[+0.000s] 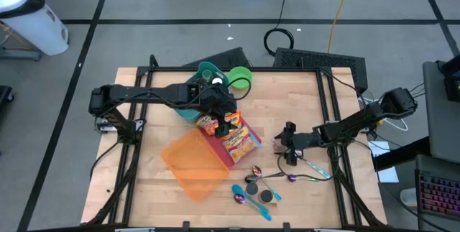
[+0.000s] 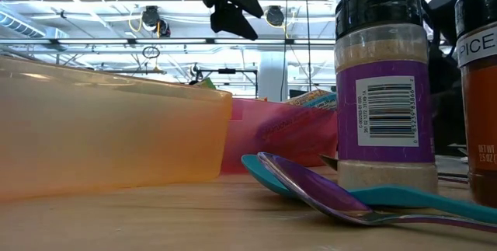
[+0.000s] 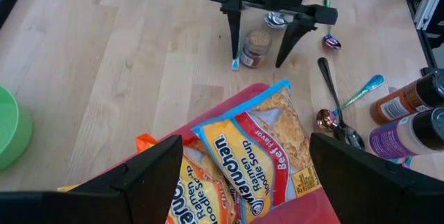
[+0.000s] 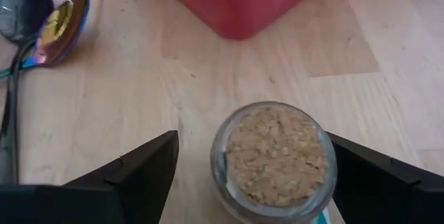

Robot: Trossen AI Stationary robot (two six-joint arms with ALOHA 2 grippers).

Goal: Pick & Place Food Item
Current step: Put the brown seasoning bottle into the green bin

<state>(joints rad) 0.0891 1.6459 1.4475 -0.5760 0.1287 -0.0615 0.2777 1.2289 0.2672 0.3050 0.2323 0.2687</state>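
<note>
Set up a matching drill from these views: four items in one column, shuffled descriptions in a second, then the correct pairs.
Items
1. ramen packets
2. small jar
3. green cup
4. right hand

Descriptions
A. stands on the table's far edge
B. lie in the red bin
C. open, fingers either side of the jar
D. closed with a tan cork stopper

Pairs: 1-B, 2-D, 3-A, 4-C
</note>
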